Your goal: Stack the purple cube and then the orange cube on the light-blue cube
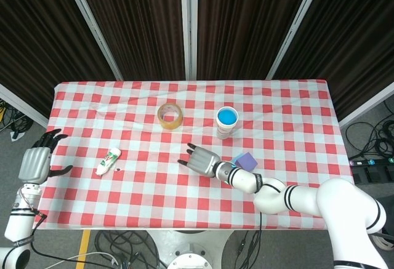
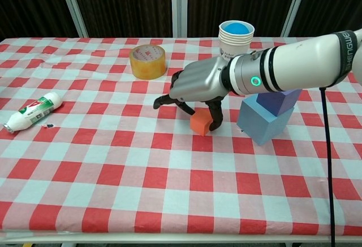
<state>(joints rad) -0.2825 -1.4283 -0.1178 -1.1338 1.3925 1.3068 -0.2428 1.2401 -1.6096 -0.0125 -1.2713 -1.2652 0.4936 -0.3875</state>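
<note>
Right hand [image 2: 195, 86] fingers spread around orange cube [image 2: 201, 122], not yet gripping. Close squarely on opposite faces, lift straight, clear purple cube [image 2: 277, 100] alongside.

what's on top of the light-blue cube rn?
The purple cube sits on the light-blue cube. The right arm covers part of the purple cube's top in the chest view, but nothing is on it.

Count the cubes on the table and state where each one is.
3: orange cube under the right hand; light-blue cube right of it; purple cube on the light-blue one.
</note>
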